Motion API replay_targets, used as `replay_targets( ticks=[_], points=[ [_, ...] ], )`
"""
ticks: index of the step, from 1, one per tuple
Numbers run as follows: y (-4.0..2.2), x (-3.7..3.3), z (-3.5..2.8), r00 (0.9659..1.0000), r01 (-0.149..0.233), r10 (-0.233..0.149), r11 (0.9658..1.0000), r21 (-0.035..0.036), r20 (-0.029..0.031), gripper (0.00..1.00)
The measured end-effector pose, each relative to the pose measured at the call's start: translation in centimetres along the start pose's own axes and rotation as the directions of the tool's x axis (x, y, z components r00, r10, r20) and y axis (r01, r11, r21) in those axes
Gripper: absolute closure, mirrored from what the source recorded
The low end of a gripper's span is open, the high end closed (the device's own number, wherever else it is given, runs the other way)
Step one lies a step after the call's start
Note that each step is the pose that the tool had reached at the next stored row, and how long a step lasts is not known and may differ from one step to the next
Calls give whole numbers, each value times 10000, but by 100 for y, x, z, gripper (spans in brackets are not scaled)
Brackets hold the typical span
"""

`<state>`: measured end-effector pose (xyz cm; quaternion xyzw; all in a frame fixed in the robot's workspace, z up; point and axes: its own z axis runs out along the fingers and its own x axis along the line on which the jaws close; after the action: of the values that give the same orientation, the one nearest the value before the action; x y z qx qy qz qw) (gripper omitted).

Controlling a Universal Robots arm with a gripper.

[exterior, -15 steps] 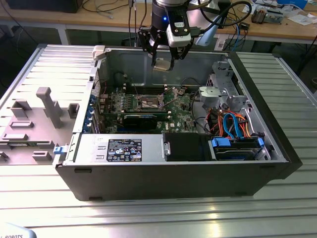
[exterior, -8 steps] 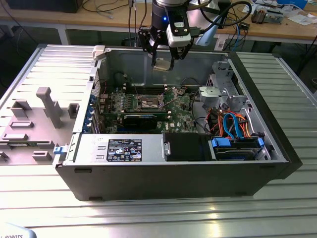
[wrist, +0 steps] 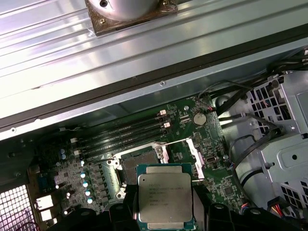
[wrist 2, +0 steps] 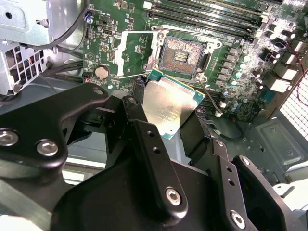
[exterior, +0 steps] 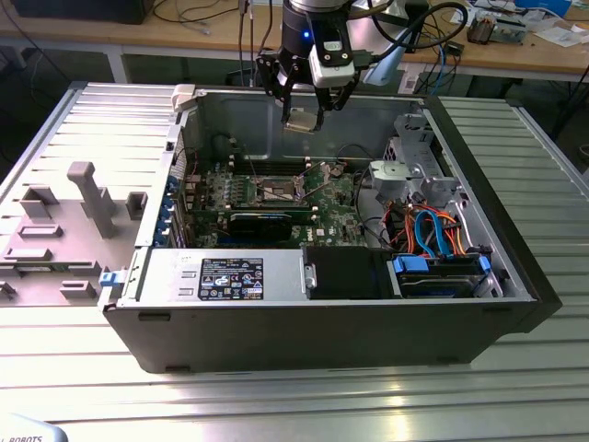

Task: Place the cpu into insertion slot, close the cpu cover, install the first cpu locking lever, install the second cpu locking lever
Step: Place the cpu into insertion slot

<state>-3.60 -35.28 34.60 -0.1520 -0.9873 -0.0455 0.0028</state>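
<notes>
My gripper (exterior: pixel 302 117) is shut on the cpu (exterior: pixel 299 122), a flat square chip with a silver top, and holds it in the air above the open computer case. In both wrist views the cpu (wrist 2: pixel 168 103) (wrist: pixel 165 197) sits between the black fingers (wrist 2: pixel 144 144) (wrist: pixel 126 211). The insertion slot (wrist 2: pixel 184 53) (wrist: pixel 134 166) lies bare on the green board (exterior: pixel 327 198) below the chip, its dark pin field showing. Beside it the cpu cover (wrist 2: pixel 121 54) (wrist: pixel 196 155) is swung open, a thin silvery frame with a square window.
Long memory slots (wrist 2: pixel 207 14) run along one side of the socket. A black card (exterior: pixel 267 221), a labelled power supply (exterior: pixel 230 276) and a drive bay with blue and orange cables (exterior: pixel 442 235) fill the case. A grey fixture (exterior: pixel 83 198) stands at the exterior view's left.
</notes>
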Motion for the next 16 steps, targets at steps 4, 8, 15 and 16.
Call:
replay_targets(
  ticks=[4,8,15,16],
  points=[
    [0,0,0,10000,-32,32,10000,-1,3,46],
    [0,0,0,10000,-51,51,10000,0,4,46],
    [0,0,0,10000,-85,85,10000,-2,8,46],
    [0,0,0,10000,-91,91,10000,-2,9,46]
  ],
)
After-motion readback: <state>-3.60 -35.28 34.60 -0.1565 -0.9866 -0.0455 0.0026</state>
